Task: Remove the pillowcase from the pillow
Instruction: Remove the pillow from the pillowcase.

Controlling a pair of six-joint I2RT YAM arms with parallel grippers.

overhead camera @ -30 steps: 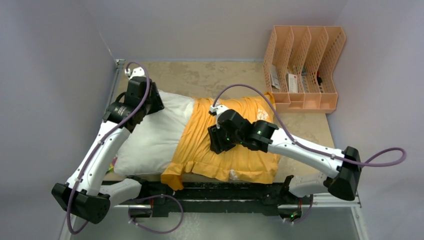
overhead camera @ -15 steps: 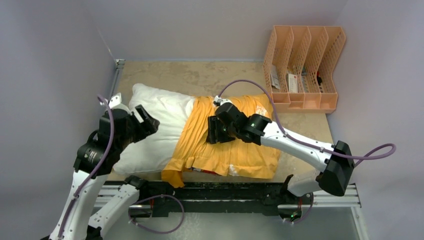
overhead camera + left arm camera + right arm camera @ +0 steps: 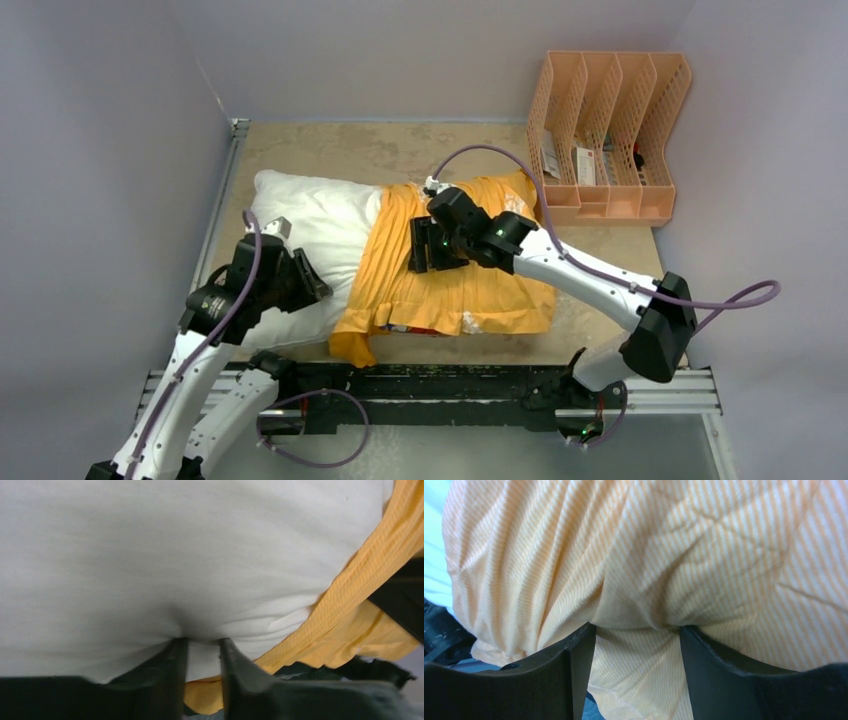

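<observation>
The pillowcase (image 3: 455, 285) is orange-yellow, with thin stripes you can see up close. It is soft cloth, all bunched up in long folds. It covers only the right half of the pillow (image 3: 310, 225), and one corner hangs over the near edge of the table (image 3: 330, 150). The pillow is big, white, fat and puffy, with small wrinkles. Its left half is bare. It lies across the middle of the brown, blotchy table. A peach box with slots (image 3: 605, 130) stands at the far right corner, well apart from the left arm.

The right gripper (image 3: 638, 627) is on top of the pillowcase, near its left edge. Its two black fingers (image 3: 574, 655) stand wide apart and push down into the cloth, with a hump of cloth between them.

The left gripper (image 3: 200, 642) is at the near side of the bare white part. Its fingers are close together and pinch a small fold of the pillow. The edge of the pillowcase is just to its right
</observation>
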